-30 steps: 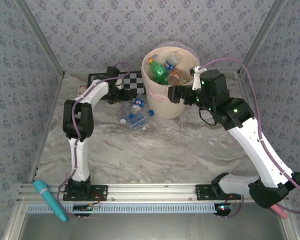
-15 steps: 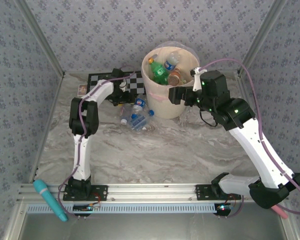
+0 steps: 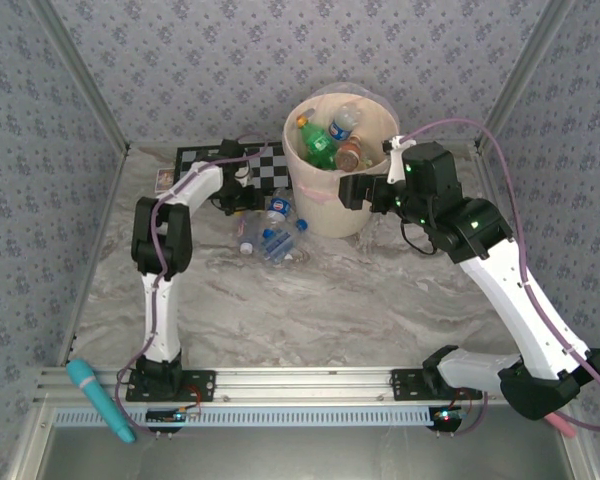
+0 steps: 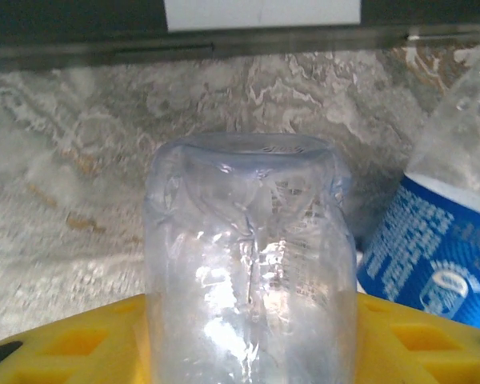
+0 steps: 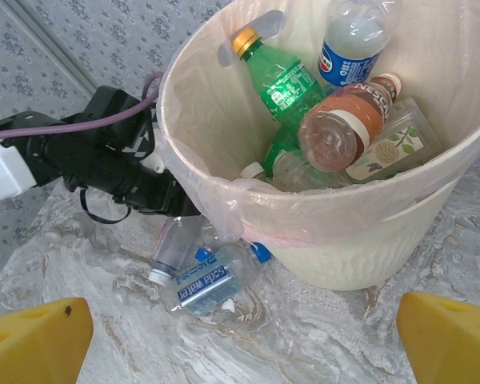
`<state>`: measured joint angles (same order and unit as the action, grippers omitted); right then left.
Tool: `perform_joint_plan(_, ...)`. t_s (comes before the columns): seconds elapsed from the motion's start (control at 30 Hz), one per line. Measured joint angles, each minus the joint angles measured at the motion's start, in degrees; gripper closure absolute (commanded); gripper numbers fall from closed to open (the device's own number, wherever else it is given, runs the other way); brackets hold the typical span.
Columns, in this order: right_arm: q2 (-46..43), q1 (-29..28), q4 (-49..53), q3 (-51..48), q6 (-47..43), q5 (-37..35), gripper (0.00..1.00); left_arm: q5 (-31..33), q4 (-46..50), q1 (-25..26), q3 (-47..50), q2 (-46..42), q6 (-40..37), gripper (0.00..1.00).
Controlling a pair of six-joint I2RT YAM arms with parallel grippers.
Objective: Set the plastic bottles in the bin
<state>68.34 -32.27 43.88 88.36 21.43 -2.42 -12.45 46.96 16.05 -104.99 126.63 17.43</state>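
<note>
Several bottles in, more left on the table

Big cream bin (image 3: 330,215) stands at the back of the marble table (image 3: 310,310), with green, blue-labelled and brown-orange plastic bottles (image 5: 284,84) piled inside. Up in front of it hangs the right gripper (image 5: 244,340), fingers spread wide. Down at the bin's left side, the left gripper (image 3: 248,198) has its yellow fingers (image 4: 72,344) closing on a clear bottle (image 4: 252,264). A blue-labelled bottle (image 4: 432,256) sits just beside it.

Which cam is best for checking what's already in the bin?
Right wrist: it looks straight into the bin, with the green bottle, the brown bottle and a blue-labelled bottle distinct. Top external shows the same bin from farther off, contents small.
</note>
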Motion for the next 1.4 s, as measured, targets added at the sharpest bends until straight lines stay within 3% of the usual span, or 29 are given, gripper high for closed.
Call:
perform_joint_plan(0.37, -0.07, 0.04, -0.83, -0.15, 0.00, 0.00, 0.01, -0.02, -0.04, -0.68, 3.56, -13.20, 0.79, 0.46)
perform_joint_plan(0.67, -0.09, 0.04, -0.83, -0.15, 0.02, 0.02, 0.01, -0.96, 2.69, -0.68, 0.94, -21.59, 3.28, 0.47)
perform_joint_plan(1.1, -0.11, 0.52, -0.85, -0.15, 0.04, 0.02, 0.01, -6.84, 1.97, 0.92, -20.72, -23.96, 13.25, 0.50)
perform_joint_plan(1.4, -0.24, 1.18, -0.81, -0.15, 0.13, 0.02, 0.00, -7.78, -2.05, 5.97, -42.99, -13.68, 20.52, 0.50)
